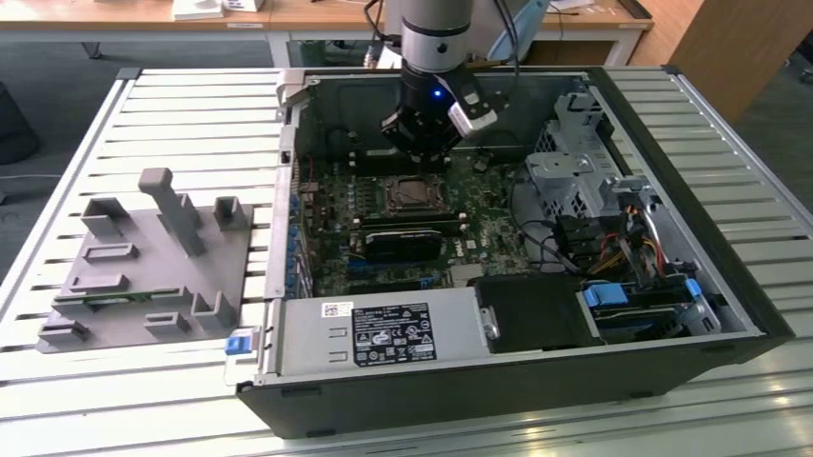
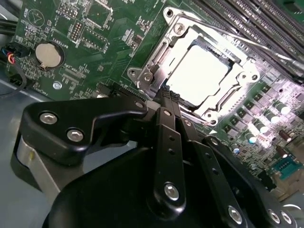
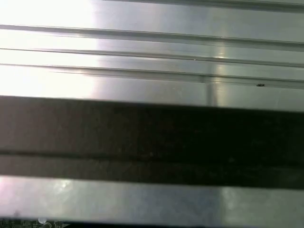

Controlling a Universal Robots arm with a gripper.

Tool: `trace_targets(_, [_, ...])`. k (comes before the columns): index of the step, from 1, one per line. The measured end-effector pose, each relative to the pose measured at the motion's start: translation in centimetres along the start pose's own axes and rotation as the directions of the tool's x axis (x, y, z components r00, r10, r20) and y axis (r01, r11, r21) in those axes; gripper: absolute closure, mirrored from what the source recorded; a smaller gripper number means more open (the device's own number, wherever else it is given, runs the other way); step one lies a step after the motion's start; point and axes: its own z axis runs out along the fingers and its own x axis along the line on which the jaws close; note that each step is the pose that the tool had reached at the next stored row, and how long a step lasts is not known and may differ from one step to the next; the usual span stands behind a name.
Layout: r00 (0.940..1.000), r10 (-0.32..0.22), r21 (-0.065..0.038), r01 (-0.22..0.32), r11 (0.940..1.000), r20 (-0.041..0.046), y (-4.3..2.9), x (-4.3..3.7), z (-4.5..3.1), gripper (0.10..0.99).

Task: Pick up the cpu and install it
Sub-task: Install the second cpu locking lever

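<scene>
The fingers (image 2: 167, 95) are closed together and empty, just at 7 o'clock of the cpu (image 2: 197, 76) seated in the motherboard socket (image 2: 156, 59). Flush seating should be verified.

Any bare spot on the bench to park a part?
Free: slatted table beyond the grey tray, and the strip before the PC case. Crowded: inside the case, gripper over the socket.

silvery square cpu (image 2: 198, 76), lying flat, seated inside motherboard socket (image 2: 156, 57)
</scene>
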Motion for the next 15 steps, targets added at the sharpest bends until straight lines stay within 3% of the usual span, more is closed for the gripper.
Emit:
trace_targets(11, [1.0000, 0.000, 0.000, 0.000, 1.0000, 0.0001, -0.95, 0.01, 0.02, 0.980])
trace_targets(15, [1.0000, 0.000, -0.002, 0.000, 1.0000, 0.0000, -0.99, 0.00, -0.84, 0.980])
